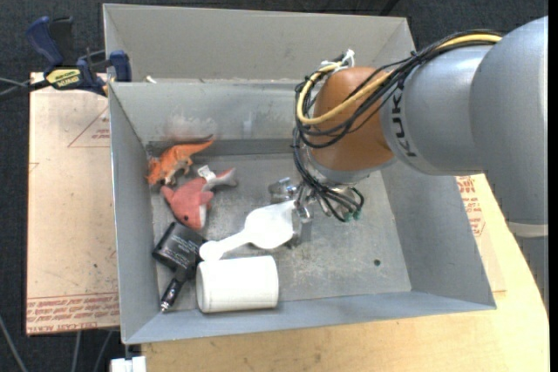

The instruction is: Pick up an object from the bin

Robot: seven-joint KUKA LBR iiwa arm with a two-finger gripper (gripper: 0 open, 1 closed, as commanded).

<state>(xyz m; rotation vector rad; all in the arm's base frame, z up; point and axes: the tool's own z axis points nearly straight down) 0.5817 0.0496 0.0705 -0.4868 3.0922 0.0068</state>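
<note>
Approach-to-grasp step: tool (pixel 295 206) sits low at mid-bin (pixel 392 261), against the bowl of the white scoop (pixel 266 229) beside 1 white cylinder (pixel 237 283); its open-or-closed state cannot be told; next likely needs a sure clamp, then lift.

We found everything crowded in the bin's (pixel 384 261) left half: the toy dinosaur (pixel 179 159) at the back, the toy fish (pixel 190 202) before it, the charger (pixel 179 248) nearer, the tub (pixel 237 284) frontmost, and the scoop (pixel 260 231) just left of the tool (pixel 295 203).
</note>
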